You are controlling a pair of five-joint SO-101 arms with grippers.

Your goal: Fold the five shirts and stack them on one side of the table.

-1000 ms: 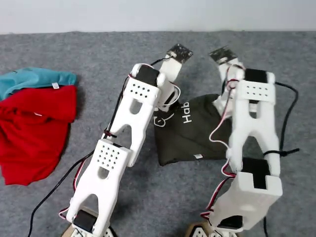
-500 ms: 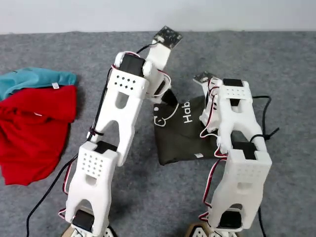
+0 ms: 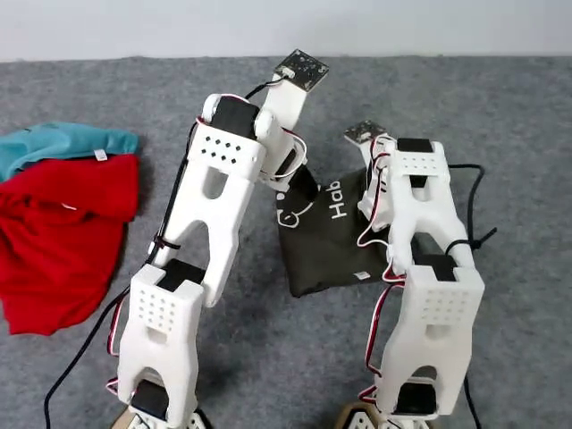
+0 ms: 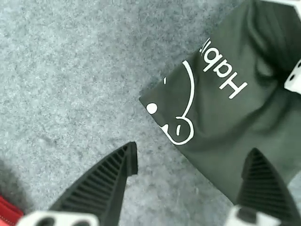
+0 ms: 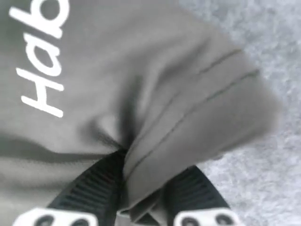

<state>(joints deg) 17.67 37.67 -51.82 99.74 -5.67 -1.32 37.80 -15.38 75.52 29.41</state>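
A: How is the light from above?
B: Bright, soft and even. The white arms (image 3: 223,206) show no glare and throw only faint shadows on the grey worktop (image 3: 500,98).
A: And at the wrists?
B: The left wrist view has the same even light. The right wrist view is hazier, with shade gathering in the black shirt (image 5: 141,94) fold that the right claw (image 5: 150,167) pinches. The worktop corner behind it is paler.

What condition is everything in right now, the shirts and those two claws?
dark shirt: folded, one edge pinched up
right gripper: shut on the dark shirt
left gripper: open, over that shirt's corner
red shirt: unfolded, crumpled
teal shirt: bunched, against the red shirt
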